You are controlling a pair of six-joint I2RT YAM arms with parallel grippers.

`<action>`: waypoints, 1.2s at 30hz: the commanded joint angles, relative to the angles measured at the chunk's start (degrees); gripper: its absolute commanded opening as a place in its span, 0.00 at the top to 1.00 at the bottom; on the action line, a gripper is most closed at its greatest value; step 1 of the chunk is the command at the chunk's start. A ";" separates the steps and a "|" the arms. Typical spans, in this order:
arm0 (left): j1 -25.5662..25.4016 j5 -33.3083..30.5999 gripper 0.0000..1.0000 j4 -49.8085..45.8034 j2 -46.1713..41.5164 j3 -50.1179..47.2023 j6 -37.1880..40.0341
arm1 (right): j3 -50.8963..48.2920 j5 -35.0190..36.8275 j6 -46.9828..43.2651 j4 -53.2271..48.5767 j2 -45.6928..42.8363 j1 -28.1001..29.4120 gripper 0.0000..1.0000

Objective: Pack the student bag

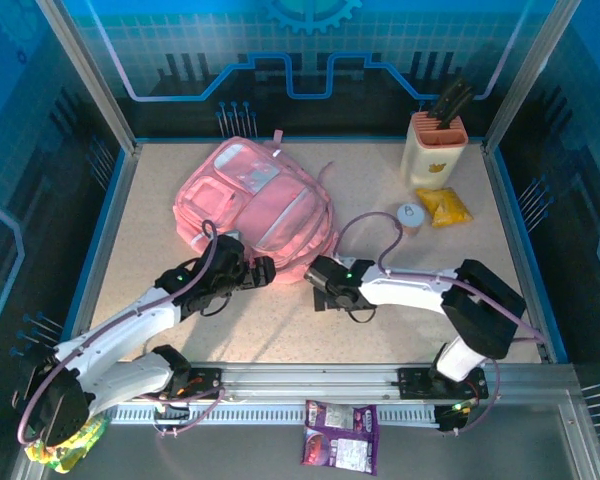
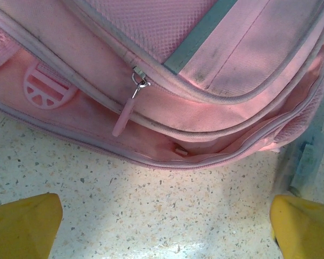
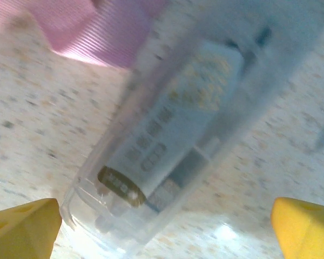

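Both pincers stand with their fingers wide apart and hold nothing. The left pincer [image 1: 264, 271] is raised at the near edge of the student bag [image 1: 260, 205]. Its arm rises from the base at the near left corner, and the forearm slants forward and to the right over the worktop [image 1: 440, 270]. In the left wrist view the yellow fingertips [image 2: 22, 226] hover well above the speckled surface. The bag's pink side lies right ahead of them, with a zip pull [image 2: 130, 102] hanging from the seam.

The right pincer [image 1: 312, 274] faces the left one from the other side, near it but apart. Its arm folds out to the right at the elbow, and the white forearm runs low and leftwards to the bag's near right corner. In the right wrist view, which is blurred, its fingertips [image 3: 303, 229] straddle a clear case [image 3: 167, 135] lying slantwise on the worktop, with a pink strap [image 3: 97, 32] beyond it.

The bag lies flat left of centre towards the back. A cream holder [image 1: 435, 150] with dark handles, a yellow packet [image 1: 443, 207] and a small round tin [image 1: 411, 217] stand at the back right, well apart from it.
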 commanded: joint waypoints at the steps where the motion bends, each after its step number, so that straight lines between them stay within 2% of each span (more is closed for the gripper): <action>1: 0.25 2.87 0.01 2.12 1.63 1.35 -1.27 | -4.05 0.88 0.10 -5.64 -5.19 -0.78 0.00; 4: 0.30 3.74 0.01 2.77 3.02 2.03 -1.38 | -6.19 -0.66 -2.02 -6.22 -10.07 -1.88 0.00; 8: 0.27 2.73 0.01 3.36 3.93 2.95 -1.48 | -7.55 -7.76 -3.94 -0.31 -13.06 -3.31 0.03; 13: 0.29 1.15 0.01 2.54 3.94 3.89 -2.26 | -5.40 -8.62 -2.27 1.96 -8.64 -3.33 0.00; 16: 0.31 0.63 0.01 2.04 3.65 4.21 -1.95 | -3.44 -6.98 -0.98 1.42 -5.45 -3.31 0.02; 19: 0.39 0.44 0.01 1.31 3.56 4.30 -1.49 | -4.07 -5.35 -0.10 2.73 -4.41 -3.67 0.09; 33: 0.55 1.47 0.01 2.56 6.07 4.14 -1.47 | -4.32 -6.37 -2.06 5.72 -0.61 -5.00 0.41; 36: 0.57 1.73 0.01 2.42 6.30 4.17 -1.38 | -4.70 -6.89 -2.60 5.90 -0.76 -5.39 0.45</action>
